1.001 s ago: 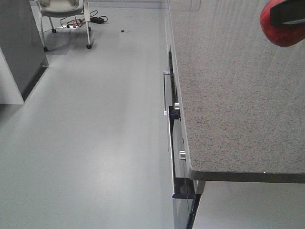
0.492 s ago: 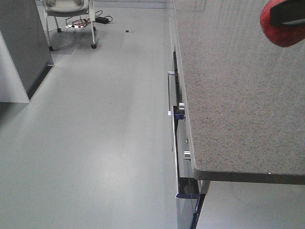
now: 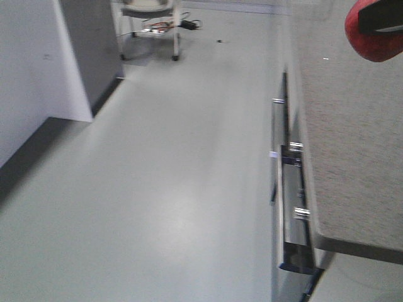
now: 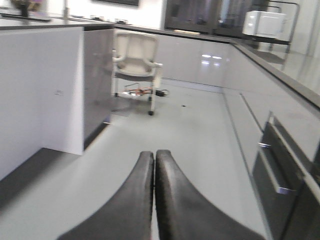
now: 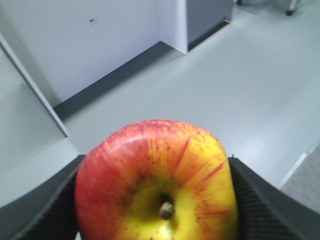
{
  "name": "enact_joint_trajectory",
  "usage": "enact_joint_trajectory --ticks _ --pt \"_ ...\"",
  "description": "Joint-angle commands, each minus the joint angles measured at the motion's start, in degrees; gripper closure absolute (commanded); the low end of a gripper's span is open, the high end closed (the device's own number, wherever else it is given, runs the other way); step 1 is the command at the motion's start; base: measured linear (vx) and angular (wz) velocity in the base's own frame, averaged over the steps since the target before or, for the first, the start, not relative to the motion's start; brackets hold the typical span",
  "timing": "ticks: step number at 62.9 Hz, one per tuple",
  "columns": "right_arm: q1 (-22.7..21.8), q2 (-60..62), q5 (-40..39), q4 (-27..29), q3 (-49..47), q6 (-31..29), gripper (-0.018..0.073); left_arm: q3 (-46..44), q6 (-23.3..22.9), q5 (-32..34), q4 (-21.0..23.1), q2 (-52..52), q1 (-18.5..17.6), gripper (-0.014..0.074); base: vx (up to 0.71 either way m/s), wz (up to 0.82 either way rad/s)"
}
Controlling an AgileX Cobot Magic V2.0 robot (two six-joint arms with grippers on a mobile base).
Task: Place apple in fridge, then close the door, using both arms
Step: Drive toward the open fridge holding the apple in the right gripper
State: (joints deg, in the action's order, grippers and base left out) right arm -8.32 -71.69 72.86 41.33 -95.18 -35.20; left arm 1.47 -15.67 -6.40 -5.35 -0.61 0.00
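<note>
Because the front-facing view is blurred, only coarse detail is legible. The small round red apple [image 3: 376,43] appears at the top right, held above the speckled grey stone worktop [image 3: 352,157] and well inboard of its long left edge. A black finger [image 3: 381,19] crosses the upper part of the fruit. Below that left edge runs a dark appliance front with bright metal handles [image 3: 291,207]. The pale grey floor [image 3: 164,189] fills the centre. A white cabinet side [image 3: 38,63] with a dark grey end panel [image 3: 91,50] stands at the far left, and a light wheeled chair [image 3: 150,9] stands at the top.

In the left wrist view, the left gripper [image 4: 154,185] shows two curved black fingers pressed together with nothing between them. It points across the floor toward the chair. A white microwave oven [image 4: 264,22] is visible at the upper right.

In the right wrist view, the right gripper [image 5: 157,210] has its jaws clamped on the apple. Ribbed black pads [image 5: 45,215] bear on both sides of the fruit. The stem end faces the camera, with a yellow patch around the stem. The floor and the white cabinet side lie beyond.
</note>
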Motion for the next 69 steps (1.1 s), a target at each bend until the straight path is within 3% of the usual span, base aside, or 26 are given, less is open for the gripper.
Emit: enact_joint_trajectory --ticks 1,69 --pt "-0.14 1.26 -2.99 2.90 -1.61 -0.72 0.0515 1.24 -0.27 4.32 -0.02 -0.34 0.00 0.0603 -0.01 0.54" --pt "-0.14 1.26 -3.04 2.90 -1.61 -0.72 0.0515 1.24 -0.27 4.32 -0.02 -0.34 0.00 0.0603 0.00 0.62"
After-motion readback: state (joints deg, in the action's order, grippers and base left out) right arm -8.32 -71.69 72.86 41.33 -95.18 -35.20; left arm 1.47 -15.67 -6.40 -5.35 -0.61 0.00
